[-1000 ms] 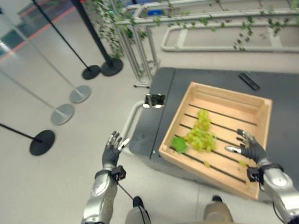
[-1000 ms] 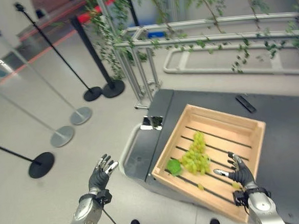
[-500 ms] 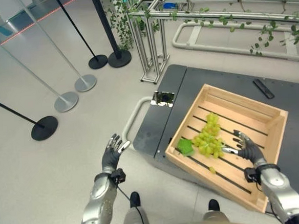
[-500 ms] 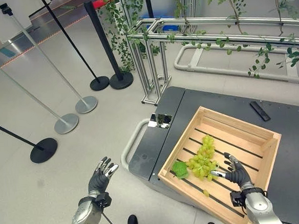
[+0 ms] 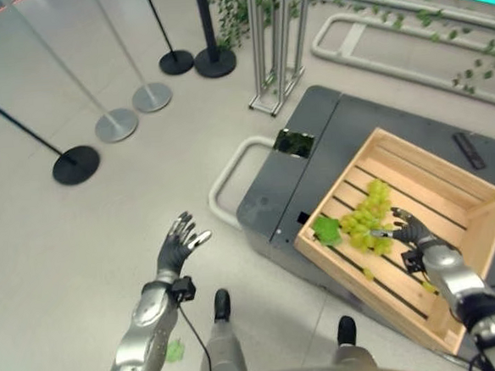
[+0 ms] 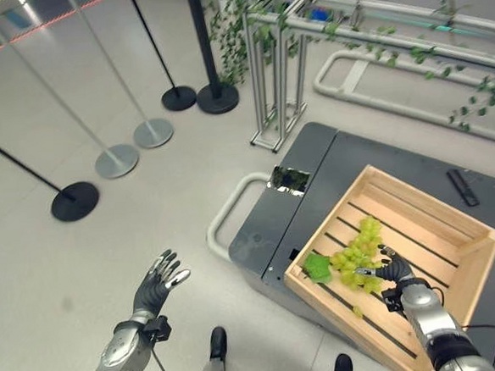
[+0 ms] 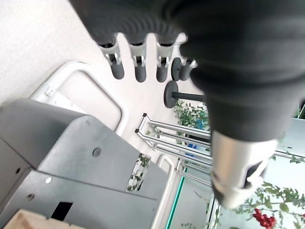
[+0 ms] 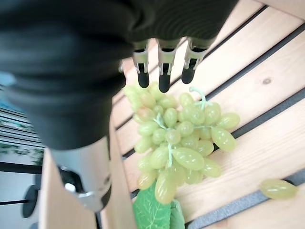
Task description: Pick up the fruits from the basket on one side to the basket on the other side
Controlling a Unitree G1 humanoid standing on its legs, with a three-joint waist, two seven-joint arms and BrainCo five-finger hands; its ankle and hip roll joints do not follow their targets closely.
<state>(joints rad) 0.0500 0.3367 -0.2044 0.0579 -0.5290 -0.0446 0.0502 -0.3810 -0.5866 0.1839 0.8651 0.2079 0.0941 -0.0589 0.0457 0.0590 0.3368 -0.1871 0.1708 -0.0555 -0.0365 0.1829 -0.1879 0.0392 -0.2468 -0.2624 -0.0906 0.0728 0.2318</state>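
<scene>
A bunch of green grapes (image 5: 366,220) with a green leaf (image 5: 325,229) lies on the slats of a wooden crate (image 5: 438,177), which sits on a dark grey platform (image 5: 329,141). My right hand (image 5: 407,229) hovers just at the bunch's right edge, fingers straight and open; in the right wrist view its fingertips (image 8: 164,82) reach over the grapes (image 8: 178,139) with nothing held. Loose grapes (image 5: 367,273) lie on the slats near the front. My left hand (image 5: 177,247) is raised open over the floor, left of the platform.
Several stanchion posts with round bases (image 5: 75,163) stand on the floor at the left. A metal frame with trailing vines (image 6: 278,73) rises behind the platform. A white tubular handle (image 5: 226,174) juts from the platform's left end. A dark flat object (image 6: 462,187) lies beyond the crate.
The whole picture has shifted as the camera moved. My right hand has come closer to the grape bunch, from the crate's right part to its edge. The left hand stays raised and open.
</scene>
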